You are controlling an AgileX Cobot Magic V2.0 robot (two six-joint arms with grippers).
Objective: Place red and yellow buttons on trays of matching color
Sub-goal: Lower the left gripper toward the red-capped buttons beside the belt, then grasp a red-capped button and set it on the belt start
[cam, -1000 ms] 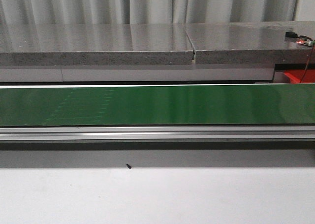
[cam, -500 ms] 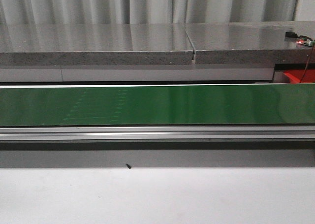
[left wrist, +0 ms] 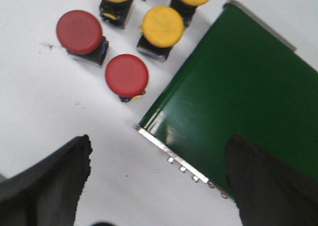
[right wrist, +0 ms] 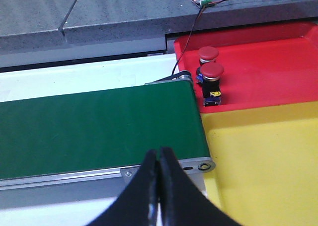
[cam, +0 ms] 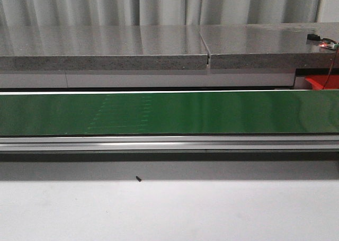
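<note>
Lab or factory test bench: green conveyor belt (cam: 169, 113), grey stone counter (cam: 106, 47), curtain backdrop (cam: 159, 5).

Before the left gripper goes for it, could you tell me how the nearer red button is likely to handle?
The red button looks rigid, so it should not flex. Its wide cap over a narrower body suggests it may tip if nudged. The smooth dome could slip; gripping the body seems safer.

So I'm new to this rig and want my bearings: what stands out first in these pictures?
The long green conveyor belt spans the front view. At one end of it, red buttons and yellow buttons cluster on the white table under the open left hand. At the other end, two red buttons stand in the red tray, beside the yellow tray.
</note>
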